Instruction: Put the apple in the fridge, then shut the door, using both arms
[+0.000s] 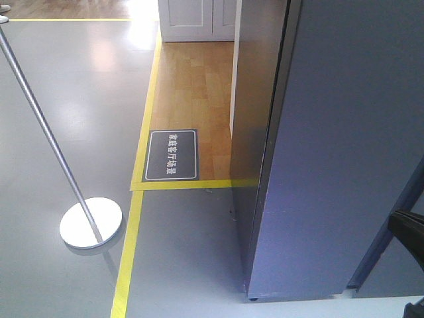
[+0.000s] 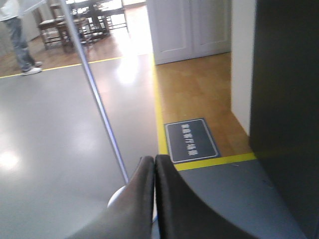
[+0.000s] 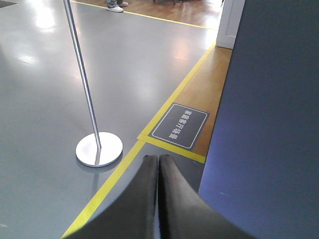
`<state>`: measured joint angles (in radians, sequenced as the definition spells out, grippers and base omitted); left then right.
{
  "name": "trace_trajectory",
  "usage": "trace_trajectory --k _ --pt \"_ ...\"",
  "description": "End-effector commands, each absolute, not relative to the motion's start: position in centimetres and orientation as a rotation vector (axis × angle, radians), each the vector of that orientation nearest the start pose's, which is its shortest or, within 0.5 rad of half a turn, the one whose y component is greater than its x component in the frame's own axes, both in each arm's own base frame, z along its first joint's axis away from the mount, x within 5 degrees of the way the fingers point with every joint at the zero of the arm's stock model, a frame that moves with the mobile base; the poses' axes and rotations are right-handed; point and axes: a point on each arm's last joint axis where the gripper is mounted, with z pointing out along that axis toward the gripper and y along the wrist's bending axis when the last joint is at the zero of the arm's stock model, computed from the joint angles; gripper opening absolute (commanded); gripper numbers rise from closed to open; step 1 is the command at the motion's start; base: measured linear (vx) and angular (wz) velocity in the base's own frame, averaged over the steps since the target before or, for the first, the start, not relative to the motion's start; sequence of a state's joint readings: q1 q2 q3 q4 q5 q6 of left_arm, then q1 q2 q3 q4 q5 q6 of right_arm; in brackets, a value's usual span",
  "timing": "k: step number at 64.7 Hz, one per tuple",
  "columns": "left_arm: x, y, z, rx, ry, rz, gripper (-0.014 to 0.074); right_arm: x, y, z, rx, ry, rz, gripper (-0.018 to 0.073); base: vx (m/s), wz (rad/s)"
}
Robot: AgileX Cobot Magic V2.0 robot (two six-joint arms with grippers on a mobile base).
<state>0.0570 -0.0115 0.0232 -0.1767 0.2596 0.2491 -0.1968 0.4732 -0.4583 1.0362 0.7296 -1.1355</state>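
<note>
Dark grey fridge (image 1: 344, 146); grey floor (image 1: 59, 119) with yellow tape (image 1: 129, 258); a dark sign (image 1: 171, 155) lettered white.

A metal stanchion pole (image 1: 40, 112) rises tilted from its round base (image 1: 91, 222) on the grey floor (image 1: 66, 99). Yellow tape (image 1: 129, 245) borders wood flooring (image 1: 199, 86), where a dark sign (image 1: 171, 155) lies.

Front view high, tilted down past fridge (image 1: 331, 146); both wrist views low, forward over shut jaws; all share floor sign (image 1: 171, 155), stanchion (image 1: 91, 223)
</note>
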Motion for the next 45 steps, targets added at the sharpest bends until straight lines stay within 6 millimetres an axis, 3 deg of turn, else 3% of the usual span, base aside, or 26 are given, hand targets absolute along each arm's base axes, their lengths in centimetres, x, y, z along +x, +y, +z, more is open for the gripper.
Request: trace_trajectory --k 1,20,45 --pt "5.44 -0.16 19.46 0.054 1.657 0.041 -0.0006 9.52 3.33 31.16 -0.395 1.768 0.286 -0.0003 0.0 0.0" --pt "5.46 0.2 20.36 -0.028 1.556 0.025 -0.0006 9.51 3.35 31.15 -0.396 1.768 0.287 -0.0003 0.0 0.0" --pt "5.46 0.23 20.2 -0.072 1.575 -0.014 -0.0006 9.5 3.35 31.14 -0.398 1.769 0.288 -0.0003 0.0 0.0"
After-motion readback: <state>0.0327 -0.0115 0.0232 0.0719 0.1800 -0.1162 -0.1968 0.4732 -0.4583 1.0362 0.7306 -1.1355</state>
